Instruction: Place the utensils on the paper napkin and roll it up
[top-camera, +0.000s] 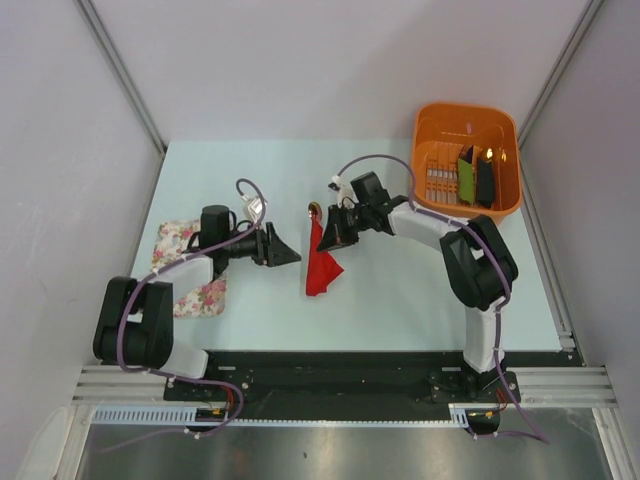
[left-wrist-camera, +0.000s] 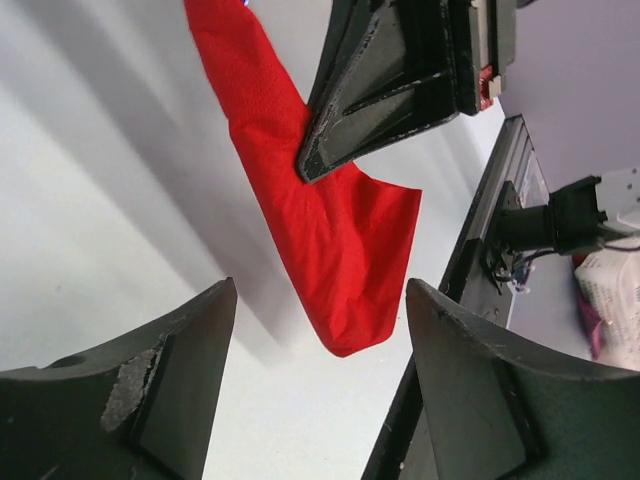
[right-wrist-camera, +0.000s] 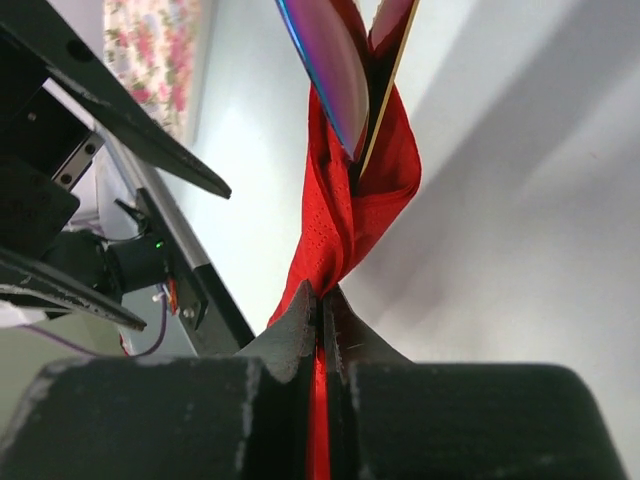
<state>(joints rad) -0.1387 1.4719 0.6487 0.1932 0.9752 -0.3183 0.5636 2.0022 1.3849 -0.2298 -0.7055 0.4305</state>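
Note:
The red paper napkin (top-camera: 322, 264) hangs over mid-table, folded into a narrow crumpled strip. My right gripper (top-camera: 335, 230) is shut on its far part; in the right wrist view the shut jaws (right-wrist-camera: 325, 300) pinch the red paper (right-wrist-camera: 345, 215). The utensils poke out of the fold: a blue handle (right-wrist-camera: 325, 75) and a yellow one (right-wrist-camera: 396, 60), with a gold spoon bowl (top-camera: 315, 208) at the far end. My left gripper (top-camera: 287, 250) is open and empty just left of the napkin. In its wrist view (left-wrist-camera: 320, 290) the napkin's loose end (left-wrist-camera: 340, 250) hangs between the fingers.
A white floral cloth (top-camera: 190, 262) lies at the left under the left arm. An orange basket (top-camera: 465, 108) stands at the back right with green and black oblong items inside. The black base rail (top-camera: 330, 365) runs along the near edge.

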